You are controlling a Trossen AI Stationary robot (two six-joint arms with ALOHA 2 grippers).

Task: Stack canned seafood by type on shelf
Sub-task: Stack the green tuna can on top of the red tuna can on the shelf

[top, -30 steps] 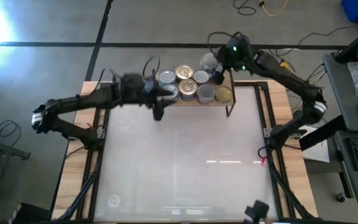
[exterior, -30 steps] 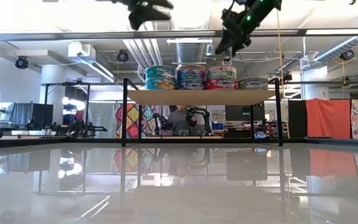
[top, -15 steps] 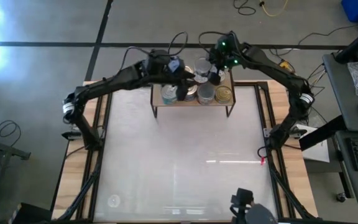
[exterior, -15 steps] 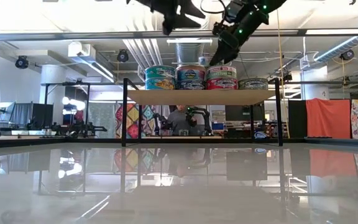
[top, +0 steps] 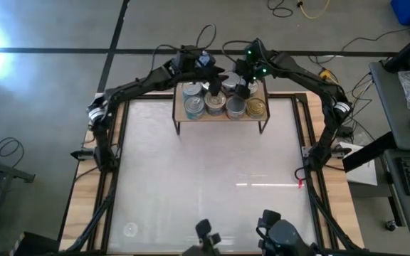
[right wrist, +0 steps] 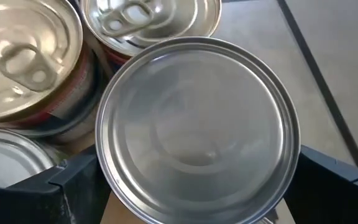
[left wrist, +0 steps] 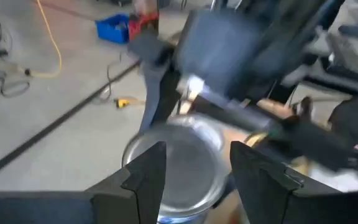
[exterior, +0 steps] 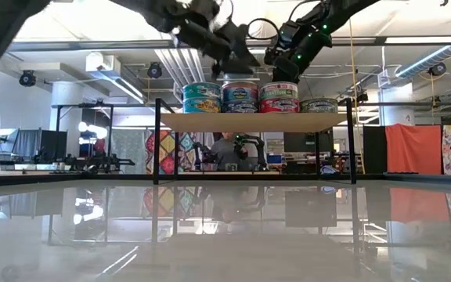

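right now: both dark arms reach over the far end of the white tabletop (top: 212, 178), meeting above the small light-wood shelf on thin black legs (exterior: 253, 121).
right gripper: the right gripper (top: 242, 84) sits over the far row of the shelf, its fingers (right wrist: 73, 186) spread wide on either side of a plain silver-lidded round tin (right wrist: 197, 127); the tin sits between them and i cannot tell whether the pads press on its wall.
left gripper: the left gripper (top: 214, 85) hangs just beside the right one, over the middle of the shelf; its fingers (left wrist: 145, 177) stand partly apart with a silver-topped tin (left wrist: 176, 152) below and between them, and i cannot tell if they touch it.
step in hand: by my reading, the open right gripper is being lowered around a tin in the far row.
doing it well: centre the open fingers over the tin, lower straight, and only pull clear upward so the neighbours are not nudged; with both grippers so close, one arm ought to wait.
tins counted, from above: six tops clear, one of them gold (top: 257, 107), with more hidden under the grippers.
tins counted, from table height: four columns in the front row, three two-high (exterior: 240, 97) and one single (exterior: 319, 105), so seven there.
shelves: one.
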